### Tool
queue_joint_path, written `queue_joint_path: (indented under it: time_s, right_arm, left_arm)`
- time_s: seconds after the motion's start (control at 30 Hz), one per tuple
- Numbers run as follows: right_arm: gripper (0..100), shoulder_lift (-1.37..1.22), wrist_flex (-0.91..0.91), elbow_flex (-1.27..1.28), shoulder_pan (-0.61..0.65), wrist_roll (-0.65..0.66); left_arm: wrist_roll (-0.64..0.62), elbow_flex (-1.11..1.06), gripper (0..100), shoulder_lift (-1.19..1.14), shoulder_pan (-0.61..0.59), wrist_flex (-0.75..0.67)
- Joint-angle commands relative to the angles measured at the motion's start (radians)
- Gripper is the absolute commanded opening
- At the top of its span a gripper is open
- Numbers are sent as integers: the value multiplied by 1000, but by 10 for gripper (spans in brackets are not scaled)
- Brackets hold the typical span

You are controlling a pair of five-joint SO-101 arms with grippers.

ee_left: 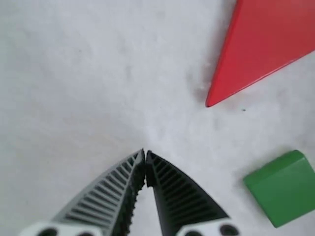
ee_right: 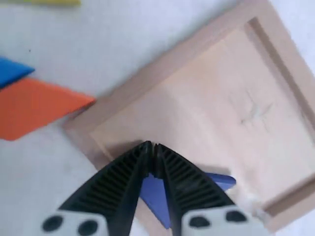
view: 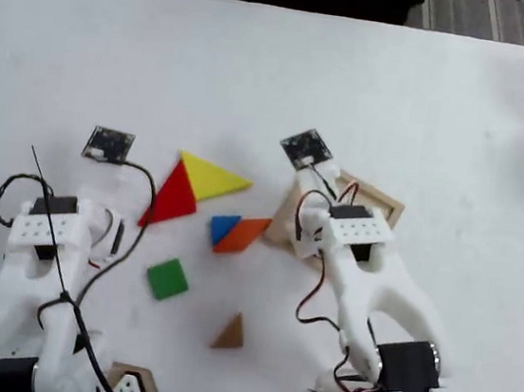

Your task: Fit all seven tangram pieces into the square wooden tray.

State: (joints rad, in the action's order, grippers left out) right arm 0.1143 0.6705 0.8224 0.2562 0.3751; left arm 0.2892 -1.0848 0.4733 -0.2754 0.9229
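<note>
White table (view: 258, 71) holds the tray (view: 381, 201) on the right. The right gripper (ee_right: 151, 147) hangs over it, jaws closed at the tips. 1 dark blue piece (ee_right: 221, 181) lies beneath; whether it is gripped is unclear. The orange parallelogram (view: 243, 235) lies just left, its long axis pointing at the tray, nearest this arm. The left gripper (ee_left: 145, 153), closed and empty, sits near the green square (ee_left: 283, 187).

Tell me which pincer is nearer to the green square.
Left. The left pincer sits over bare table close beside the green square; the right pincer is over the wooden tray, past the orange piece.
</note>
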Motion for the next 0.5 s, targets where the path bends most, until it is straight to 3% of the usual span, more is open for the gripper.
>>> queue_joint_path:
  time_s: [0.0, 0.27, 0.47]
  right_arm:
    - [18, 77, 93, 2, -2, 32]
    - [18, 96, 125, 5, -128, 92]
    - [18, 101, 124, 23, -133, 94]
  left_arm:
    - [11, 9, 24, 30, -7, -15]
    - [11, 9, 24, 30, -7, -17]
    - [11, 9, 24, 30, -7, -17]
